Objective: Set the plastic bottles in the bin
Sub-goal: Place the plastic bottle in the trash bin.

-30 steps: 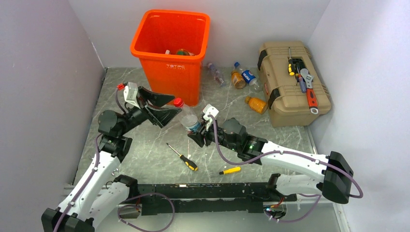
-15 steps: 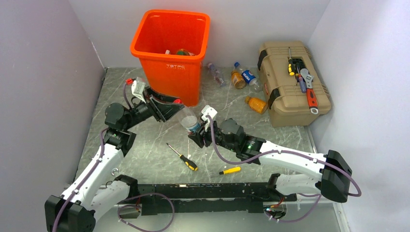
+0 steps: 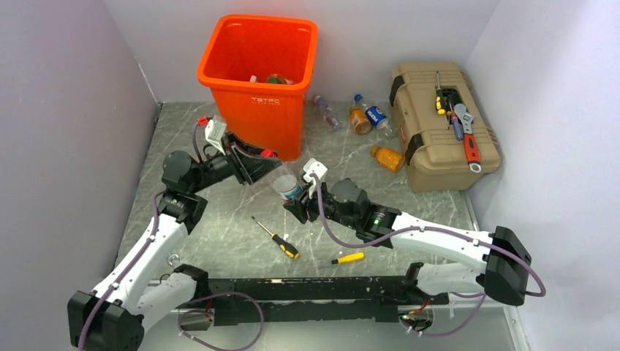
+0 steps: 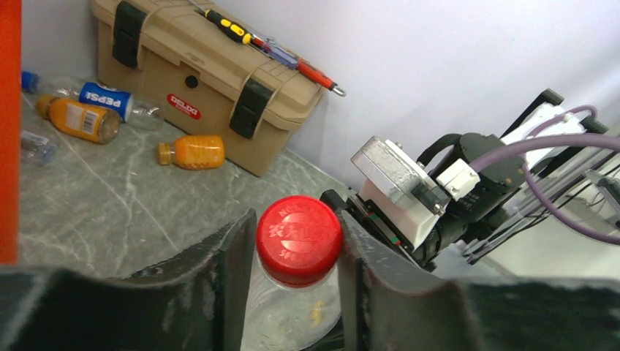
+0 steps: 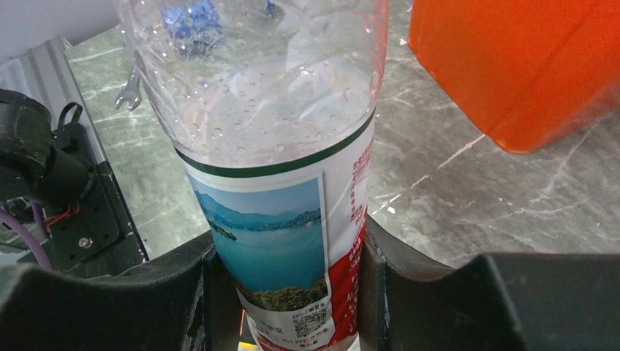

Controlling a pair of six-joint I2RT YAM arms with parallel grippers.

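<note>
Clear bottle (image 5: pixel 278 110): right pincer (image 5: pixel 289 248) pinches its labelled base, left pincer (image 4: pixel 298 219) clamps red cap (image 4: pixel 298 238). Likely handover toward bin (image 3: pixel 256 117).

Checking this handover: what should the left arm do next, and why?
Probably squeeze the left jaws firmly on the red cap. They flank it closely, though a firm pinch cannot be confirmed, while the right jaws are shut on the bottle at its labelled base. Only then could the right let go for the bin.

both arms stretch inward, left claw (image 3: pixel 265 156) and right claw (image 3: pixel 297 206) gripping one bottle (image 3: pixel 285 181).
</note>
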